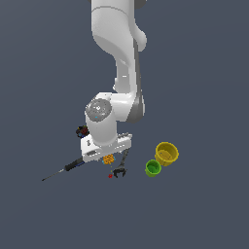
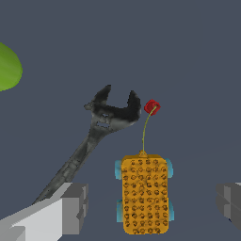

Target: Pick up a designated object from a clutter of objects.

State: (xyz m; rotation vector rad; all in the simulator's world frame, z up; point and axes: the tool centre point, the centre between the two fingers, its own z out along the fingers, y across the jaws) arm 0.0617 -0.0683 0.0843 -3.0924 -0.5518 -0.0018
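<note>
**A:** Where is the small orange rectangular block with the dotted face (image 2: pixel 145 195)?

**B:** It lies flat on the dark grey floor (image 1: pixel 204 214), directly below the white Franka arm's hand. In the wrist view it sits between the two grey fingertips (image 2: pixel 75 208) of the gripper (image 2: pixel 153 207), with bare floor on either side of it, so neither finger touches it. Its bluish ends stick out at the sides, and a thin cord runs from one short edge to a small red piece (image 2: pixel 152 107).

**A:** So the gripper is not holding anything?

**B:** No. The jaws are spread wide and released, well apart from the block's flanks. In the exterior view the block (image 1: pixel 108 158) only peeps out beneath the gripper's white body (image 1: pixel 108 154).

**A:** What lies around it?

**B:** A dark metal open-ended wrench (image 2: pixel 96 136) lies just beside the block, its forked head close to the red piece and its handle slanting back under one finger. In the exterior view the wrench (image 1: pixel 121 165) is on the block's right, with the red piece (image 1: pixel 110 176) near its head.

**A:** And the rest?

**B:** A screwdriver with a blue-and-black handle (image 1: pixel 65 169) lies towards the exterior view's left, its thin shaft pointing away from the arm. A small dark multicoloured lump (image 1: pixel 81 131) sits partly behind the hand. Well apart on the exterior view's right stand a yellow cup (image 1: pixel 167 153) and, touching or just beside it, a smaller green cup (image 1: pixel 152 168); a green edge (image 2: pixel 8 67) also shows in the wrist view.
</note>
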